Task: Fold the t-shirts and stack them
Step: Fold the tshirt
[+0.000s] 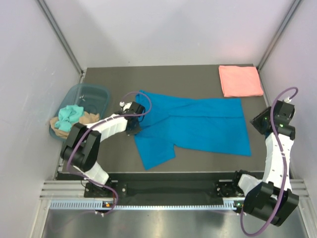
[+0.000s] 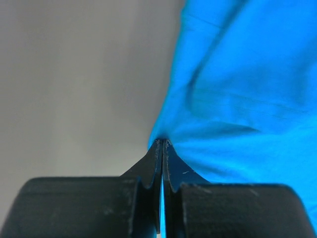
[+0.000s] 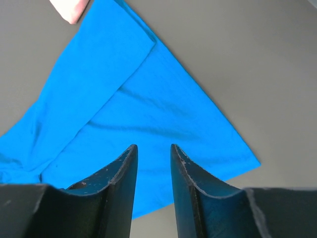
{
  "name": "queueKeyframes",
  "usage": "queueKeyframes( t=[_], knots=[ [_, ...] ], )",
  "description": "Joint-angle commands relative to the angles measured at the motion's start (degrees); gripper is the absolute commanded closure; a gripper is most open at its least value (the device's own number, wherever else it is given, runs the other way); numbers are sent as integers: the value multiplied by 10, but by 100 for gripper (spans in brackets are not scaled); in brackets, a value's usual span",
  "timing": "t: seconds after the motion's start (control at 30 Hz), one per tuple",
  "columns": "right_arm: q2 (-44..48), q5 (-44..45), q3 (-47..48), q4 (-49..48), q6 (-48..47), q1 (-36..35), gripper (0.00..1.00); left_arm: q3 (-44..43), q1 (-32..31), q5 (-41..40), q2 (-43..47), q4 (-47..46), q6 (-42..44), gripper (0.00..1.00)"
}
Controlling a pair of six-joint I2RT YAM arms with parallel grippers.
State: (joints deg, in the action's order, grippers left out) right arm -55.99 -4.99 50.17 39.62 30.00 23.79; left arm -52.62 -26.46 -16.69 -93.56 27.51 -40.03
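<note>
The bright blue t-shirt (image 1: 198, 126) lies spread and partly folded over on the dark table, with a flap trailing toward the front edge. My left gripper (image 1: 134, 128) is at its left edge, shut on a pinch of the blue t-shirt (image 2: 237, 99); cloth shows between the closed fingertips of the left gripper (image 2: 162, 142). My right gripper (image 1: 258, 122) hovers above the shirt's right edge, open, with nothing between its fingers. In the right wrist view the right gripper (image 3: 152, 148) looks down on a corner of the blue t-shirt (image 3: 138, 104). The salmon pink t-shirt (image 1: 240, 81) lies folded at the back right; one corner of the pink t-shirt (image 3: 72, 7) shows in that same view.
A translucent blue-grey tub (image 1: 91, 94) stands at the left table edge, holding a teal cloth (image 1: 69, 115) and a tan cloth (image 1: 90, 118). White walls and metal posts close in the table on three sides. Bare dark table (image 1: 277, 148) shows to the right of the blue shirt.
</note>
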Motion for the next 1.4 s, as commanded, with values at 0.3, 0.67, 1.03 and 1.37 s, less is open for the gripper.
queueKeyframes(
  t=[0.3, 0.67, 1.03, 1.37],
  knots=[
    [23, -9, 29, 30, 7, 4, 63, 94, 10, -66, 80, 115, -27, 100],
    [-31, -24, 13, 2, 29, -4, 54, -76, 30, 9, 132, 180, 31, 72],
    [-225, 87, 110, -31, 102, -95, 57, -131, 82, 220, 59, 97, 180, 56],
    [-395, 144, 193, -23, 179, -154, 60, -130, 95, 293, -39, 84, 259, 43]
  ],
)
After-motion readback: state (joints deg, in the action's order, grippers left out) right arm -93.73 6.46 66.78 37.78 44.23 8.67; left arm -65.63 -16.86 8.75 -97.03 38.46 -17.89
